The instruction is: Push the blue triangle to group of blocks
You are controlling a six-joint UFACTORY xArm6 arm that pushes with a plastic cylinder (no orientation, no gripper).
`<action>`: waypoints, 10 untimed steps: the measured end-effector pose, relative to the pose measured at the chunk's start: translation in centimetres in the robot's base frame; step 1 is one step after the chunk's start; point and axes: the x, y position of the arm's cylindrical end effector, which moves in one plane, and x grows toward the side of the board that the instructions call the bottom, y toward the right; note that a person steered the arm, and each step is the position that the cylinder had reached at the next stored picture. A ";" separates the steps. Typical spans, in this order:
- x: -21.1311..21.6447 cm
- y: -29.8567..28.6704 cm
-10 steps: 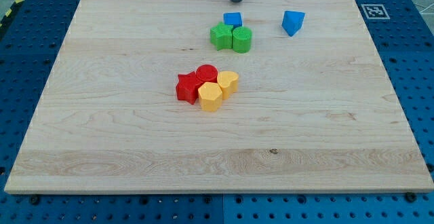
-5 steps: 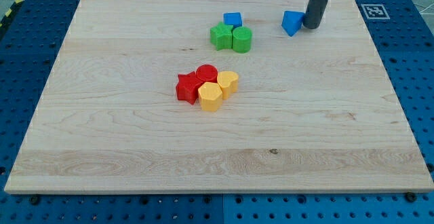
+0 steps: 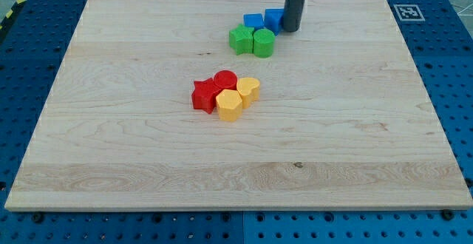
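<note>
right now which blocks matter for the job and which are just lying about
In the job:
- blue triangle, with my tip against its right side
- group it joins: blue cube, two green blocks

Lying about:
- red star
- red cylinder
- two yellow blocks
- marker tag off the board's top right corner

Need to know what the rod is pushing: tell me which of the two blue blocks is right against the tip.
The blue triangle, the one nearer the view's right: my tip sits against its right side. The blue cube lies beyond it, farther left.
</note>
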 end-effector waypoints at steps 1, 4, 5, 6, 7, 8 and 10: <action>-0.3 2.5; -5.4 -1.3; -4.9 -1.8; -4.2 -1.8; -3.6 -1.8; -3.4 -1.3; -3.4 0.5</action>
